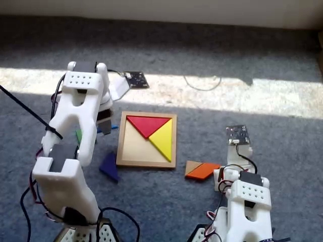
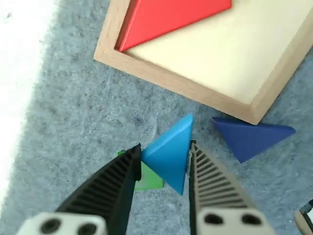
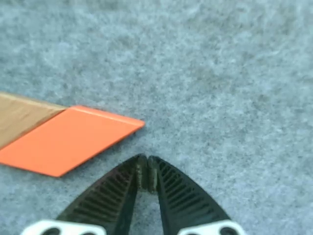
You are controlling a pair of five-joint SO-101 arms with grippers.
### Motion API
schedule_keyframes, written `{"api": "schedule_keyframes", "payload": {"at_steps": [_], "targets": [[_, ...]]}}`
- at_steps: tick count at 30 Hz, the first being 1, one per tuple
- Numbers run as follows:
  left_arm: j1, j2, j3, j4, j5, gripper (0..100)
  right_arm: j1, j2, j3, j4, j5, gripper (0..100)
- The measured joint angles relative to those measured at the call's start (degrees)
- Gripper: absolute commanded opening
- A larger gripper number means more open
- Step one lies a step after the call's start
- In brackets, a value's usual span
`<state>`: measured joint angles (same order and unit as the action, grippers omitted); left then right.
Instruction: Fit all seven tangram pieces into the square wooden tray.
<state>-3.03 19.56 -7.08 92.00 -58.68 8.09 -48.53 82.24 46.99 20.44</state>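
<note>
the tray [image 1: 146, 164] lies in the middle of the grey counter [image 1: 166, 201]. two pieces sit inside it: a red triangle [image 1: 146, 124] along the far edge and a yellow triangle [image 1: 164, 138] along the right edge. they touch each other. the rest of the tray floor is bare.

the left pincer [image 2: 165, 147] is just to the left of the tray. it grips a light blue triangle [image 2: 168, 159], with one finger on each side. a green piece [image 2: 150, 180] lies on the counter right under it. a dark blue triangle [image 1: 109, 166] lies near the tray's near left corner, touching the rim.

the right pincer [image 3: 147, 166] is closed and holds nothing. it hangs low over the counter, just beside an orange piece [image 1: 204, 171]. that piece touches a wood-coloured piece [image 1: 192, 166]. both lie to the right of the tray, by its near corner.

so the step in hand looks like the third piece, the light blue one. five pieces are not in yet. i think the next move is to carry the light blue triangle right, over the rim, turn it so its edges line up with an open spot, set it flat and let go. it should not bump the red triangle out of place.
</note>
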Motion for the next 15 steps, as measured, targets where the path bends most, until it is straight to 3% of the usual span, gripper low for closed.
{"api": "schedule_keyframes", "payload": {"at_steps": [4,10,15], "targets": [[2.8,-3.5,0.1,1.8,3.3,11,0.0,0.0,0.0,0.0,0.0,0.4],[13.3,-10.5,8.6,2.5,8.4,11,0.0,0.0,0.0,0.0,0.0,0.4],[21.5,-15.6,19.4,-4.0,12.0,11,0.0,0.0,0.0,0.0,0.0,0.4]]}}
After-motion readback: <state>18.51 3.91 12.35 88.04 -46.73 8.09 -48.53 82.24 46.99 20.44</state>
